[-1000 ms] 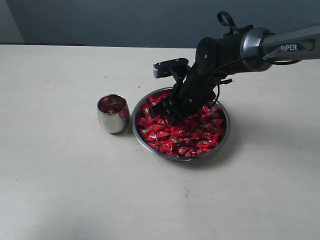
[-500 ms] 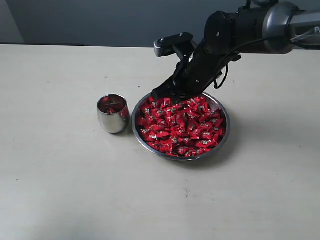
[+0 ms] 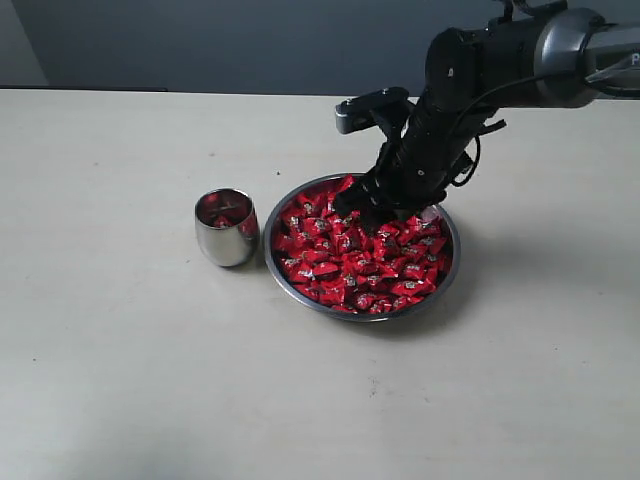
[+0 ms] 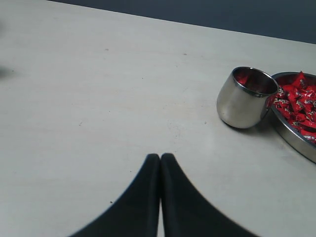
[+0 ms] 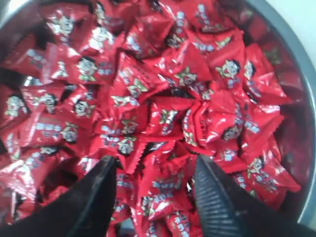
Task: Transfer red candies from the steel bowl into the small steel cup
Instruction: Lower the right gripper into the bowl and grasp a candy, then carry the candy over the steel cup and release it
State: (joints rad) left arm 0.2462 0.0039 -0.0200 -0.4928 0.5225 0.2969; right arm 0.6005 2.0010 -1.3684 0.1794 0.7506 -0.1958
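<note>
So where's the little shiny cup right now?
In the exterior view the small steel cup stands upright on the table, left of centre, close beside the left rim of the steel bowl.

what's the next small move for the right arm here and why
Probably lower the right arm slightly and close its jaws on one candy. The jaws stand open over the red candies heaped in the steel bowl, holding nothing, with wrappers lying between them. The small steel cup stands beside the bowl, so a candy has to be gripped first.
</note>
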